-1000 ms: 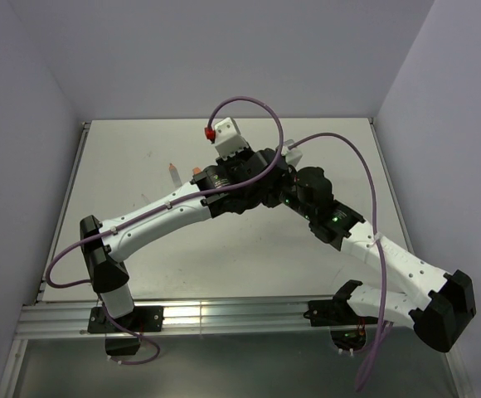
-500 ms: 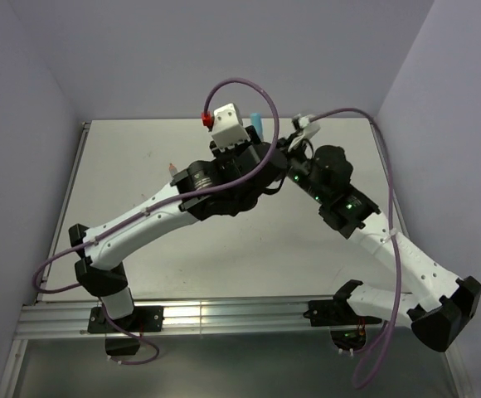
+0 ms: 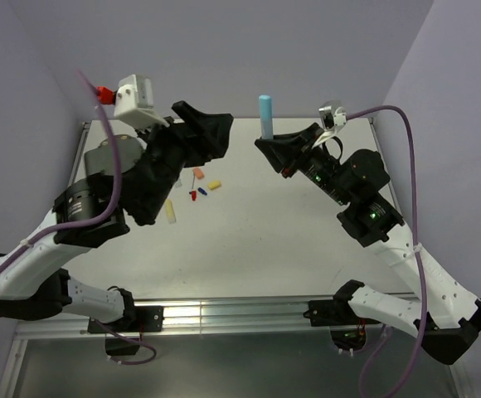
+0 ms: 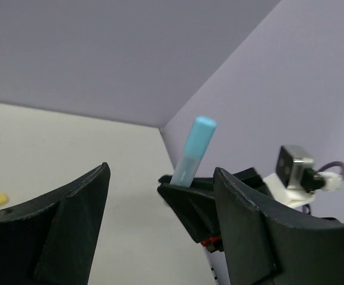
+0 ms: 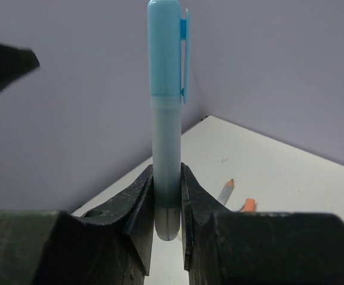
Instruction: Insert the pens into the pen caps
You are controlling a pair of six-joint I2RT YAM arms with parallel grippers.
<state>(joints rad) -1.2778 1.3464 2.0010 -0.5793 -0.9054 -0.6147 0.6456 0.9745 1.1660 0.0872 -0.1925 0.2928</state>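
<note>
While my right claw [image 3: 269, 143] pinches the blue pen [image 3: 265, 123] tight near its bottom end, the pen stands straight up, high above the table [image 3: 290, 240]. A light blue cap [image 3: 264, 101] with a little clip sits on the top of the pen. My right fingers [image 5: 139, 205] press on the pale barrel from both sides.

My left claw [image 3: 211, 133] is wide open and holds nothing. It is up in the air too, to the left of the pen, and it points toward it. It is apart from the pen and does not touch it.

Down on the table, closer to my left arm, lie some small things. I see an orange cap [image 3: 197, 174], a yellow cap [image 3: 215, 185], a tiny red cap [image 3: 194, 194] and a dark blue cap [image 3: 201, 191] just beside the red one. A pale yellow pen [image 3: 171, 211] lies near them, right by my left arm. My right wrist camera shows a thin pale pen [image 5: 225, 191] with an orange tip, just beside the orange cap.
</note>
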